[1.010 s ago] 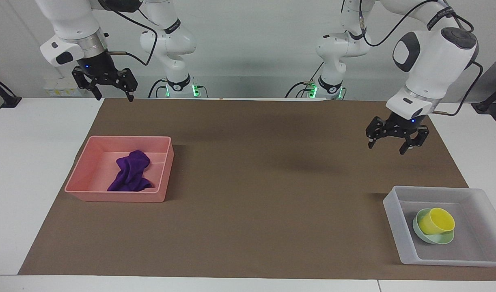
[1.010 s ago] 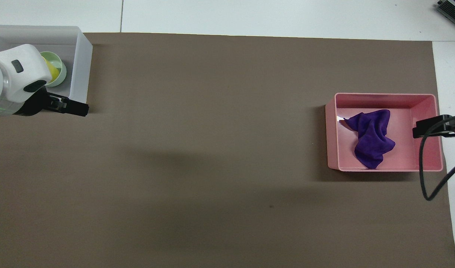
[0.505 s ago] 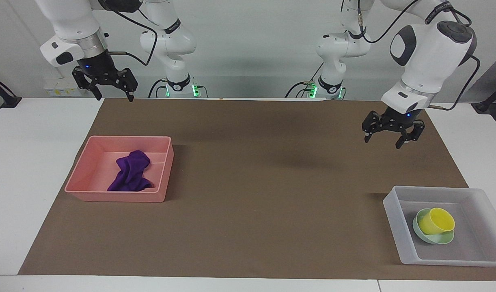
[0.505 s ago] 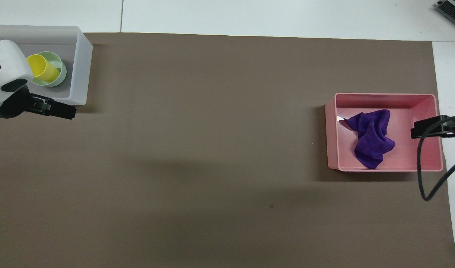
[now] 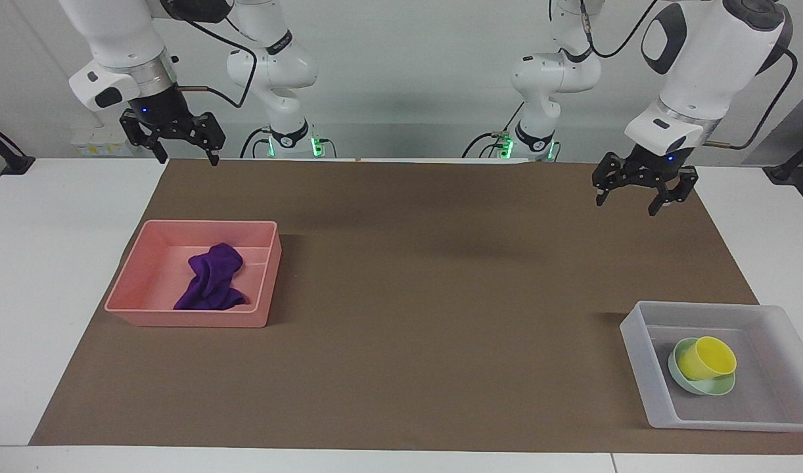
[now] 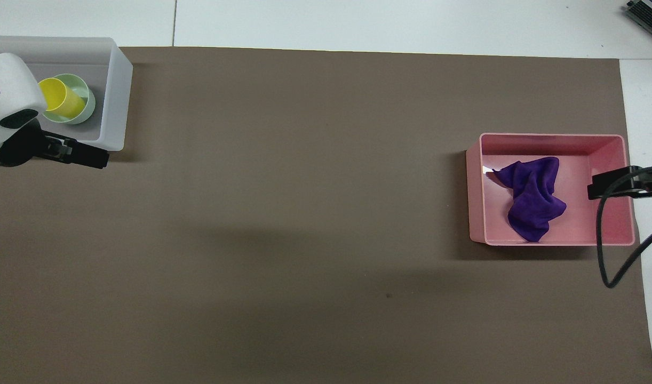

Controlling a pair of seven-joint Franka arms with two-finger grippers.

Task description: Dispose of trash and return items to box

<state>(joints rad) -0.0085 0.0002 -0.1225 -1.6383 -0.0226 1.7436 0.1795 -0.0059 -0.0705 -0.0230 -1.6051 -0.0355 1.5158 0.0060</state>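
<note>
Brown mat (image 5: 401,295) covers bench. Left fingers (image 5: 641,192) & right fingers (image 5: 178,141) spread, empty, raised; cup (image 5: 706,357) in bowl (image 5: 679,376) in box (image 5: 638,355), rag (image 5: 212,277) in pink tray (image 5: 178,317).

Wrinkled soft cloth rag (image 5: 211,277); smooth translucent plastic box (image 5: 641,358); matt brown mat (image 5: 441,295)

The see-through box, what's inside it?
Inside the box a yellow cup sits tilted in a green bowl. The cup covers most of the bowl's inside, so anything under it stays hidden.
</note>
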